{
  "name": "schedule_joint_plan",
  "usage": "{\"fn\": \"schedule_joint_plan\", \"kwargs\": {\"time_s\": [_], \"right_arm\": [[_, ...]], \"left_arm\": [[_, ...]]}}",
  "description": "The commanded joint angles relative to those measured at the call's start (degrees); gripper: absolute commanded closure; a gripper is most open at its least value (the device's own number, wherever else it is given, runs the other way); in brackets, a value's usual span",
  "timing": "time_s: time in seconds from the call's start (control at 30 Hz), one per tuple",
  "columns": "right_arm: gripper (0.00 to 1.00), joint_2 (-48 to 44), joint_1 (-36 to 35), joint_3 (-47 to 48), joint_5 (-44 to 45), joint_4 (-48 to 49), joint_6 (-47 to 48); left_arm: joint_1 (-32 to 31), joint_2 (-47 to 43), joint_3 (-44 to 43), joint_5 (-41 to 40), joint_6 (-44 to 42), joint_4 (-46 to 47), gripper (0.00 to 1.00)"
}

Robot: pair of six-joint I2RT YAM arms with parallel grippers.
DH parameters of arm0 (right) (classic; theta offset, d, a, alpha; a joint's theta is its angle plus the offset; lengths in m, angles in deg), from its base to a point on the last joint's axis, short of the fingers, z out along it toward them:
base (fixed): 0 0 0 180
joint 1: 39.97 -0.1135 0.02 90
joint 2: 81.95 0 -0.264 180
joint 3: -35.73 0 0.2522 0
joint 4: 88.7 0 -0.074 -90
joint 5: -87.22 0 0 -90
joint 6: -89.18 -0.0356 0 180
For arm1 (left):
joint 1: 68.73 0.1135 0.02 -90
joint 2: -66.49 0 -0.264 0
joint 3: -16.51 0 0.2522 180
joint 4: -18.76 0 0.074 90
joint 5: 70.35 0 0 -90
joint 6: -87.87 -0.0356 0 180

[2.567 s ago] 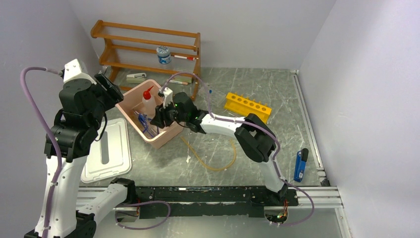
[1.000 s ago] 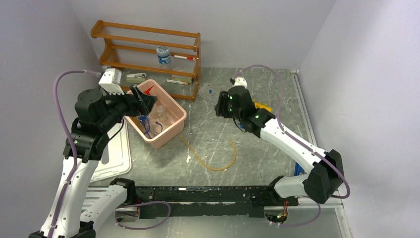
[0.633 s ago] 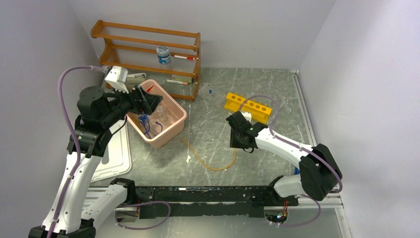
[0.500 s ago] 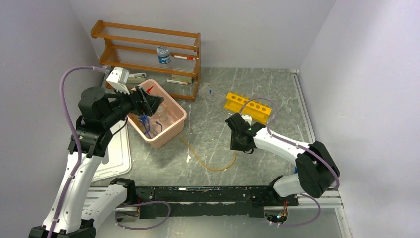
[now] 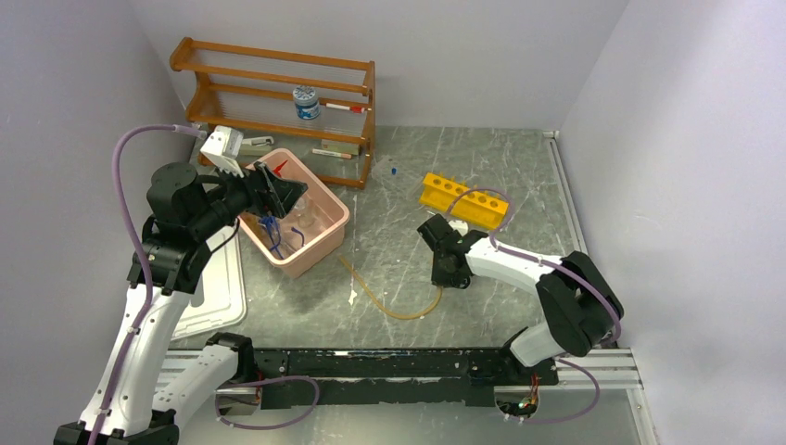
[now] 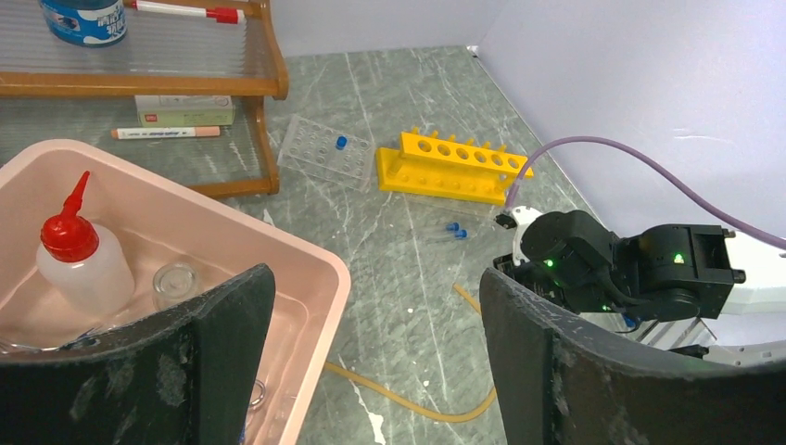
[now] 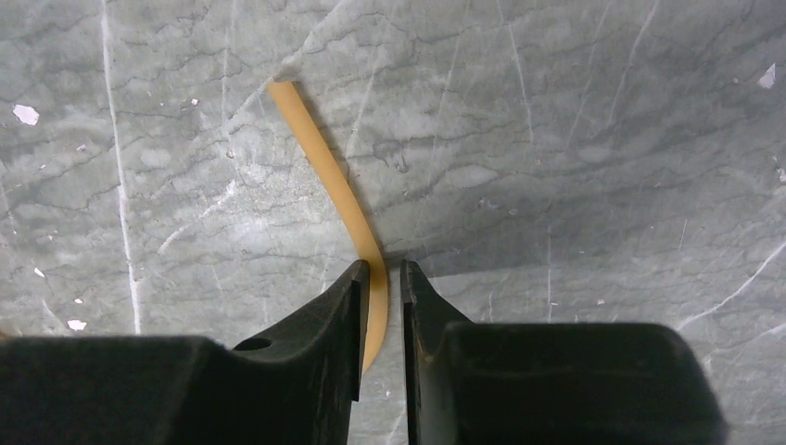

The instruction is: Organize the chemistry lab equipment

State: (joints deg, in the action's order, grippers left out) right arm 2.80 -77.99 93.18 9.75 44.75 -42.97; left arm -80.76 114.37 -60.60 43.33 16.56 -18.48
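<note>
**Amber tubing (image 7: 348, 199) straddled by the right gripper (image 7: 384, 271), right of the pink tub (image 5: 326, 243)**

The tubing lies flat on the grey table (image 5: 399, 167) in a loose curve. It is to the right of the tub and a little nearer the arm bases, and it does not touch the tub's wall. The right gripper is down at the end of the curve farthest from the tub, with one finger on each side of the tube and the jaws drawn almost together. In the wrist view the left finger seems to touch the tube, while a thin dark line shows beside the other, so I cannot tell whether the tube is truly pinched. A short free end reaches past the fingertips.

The left gripper (image 6: 371, 371) hangs over the tub with its jaws wide apart, holding nothing. Inside the tub, toward its far side, stands the red-nozzled squeeze bottle (image 6: 79, 269), with a small glass dish (image 6: 174, 283) just beside it.

The yellow holed rack (image 6: 450, 165) stands well to the right of the tub and somewhat farther back. Two blue-capped thin tubes (image 6: 451, 230) lie loose on the table near it (none is in the rack's holes). A wooden shelf (image 5: 278, 83) stands just behind the tub, and a white lid (image 5: 199, 287) lies just to the tub's left.
</note>
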Motion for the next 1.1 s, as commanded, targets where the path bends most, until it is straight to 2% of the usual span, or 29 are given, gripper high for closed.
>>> {"fn": "schedule_joint_plan", "kwargs": {"time_s": [0.0,0.1,0.2,0.33,0.53,0.73,0.83,1.07], "right_arm": [[0.79,3.2,0.1,-1.9,-1.2,1.4,1.3],[0.85,5.3,0.1,-2.4,-1.9,2.6,2.4],[1.0,6.1,0.1,-2.4,-1.5,3.5,3.5],[1.0,4.0,0.1,-0.3,0.9,2.6,4.9],[1.0,-7.3,0.2,8.0,5.7,-0.9,8.2],[1.0,-16.4,0.2,13.7,2.8,4.3,12.2],[1.0,-19.5,0.2,15.9,0.4,6.9,13.1],[1.0,-23.2,0.2,19.4,-8.2,15.2,15.2]], "left_arm": [[-0.3,-0.1,0.0,1.8,0.0,1.8,0.16],[-0.3,0.2,0.3,2.1,0.4,2.3,0.16],[-0.3,0.6,0.5,3.5,0.9,3.3,0.15],[-0.4,1.4,1.3,6.1,2.3,5.5,0.15],[-1.2,2.6,4.0,10.5,5.9,10.6,0.17],[-4.4,3.1,7.9,10.9,7.9,16.0,0.17],[-7.6,3.9,10.1,10.1,8.5,19.1,0.17],[-19.9,8.8,15.2,5.1,9.0,29.4,0.18]]}}
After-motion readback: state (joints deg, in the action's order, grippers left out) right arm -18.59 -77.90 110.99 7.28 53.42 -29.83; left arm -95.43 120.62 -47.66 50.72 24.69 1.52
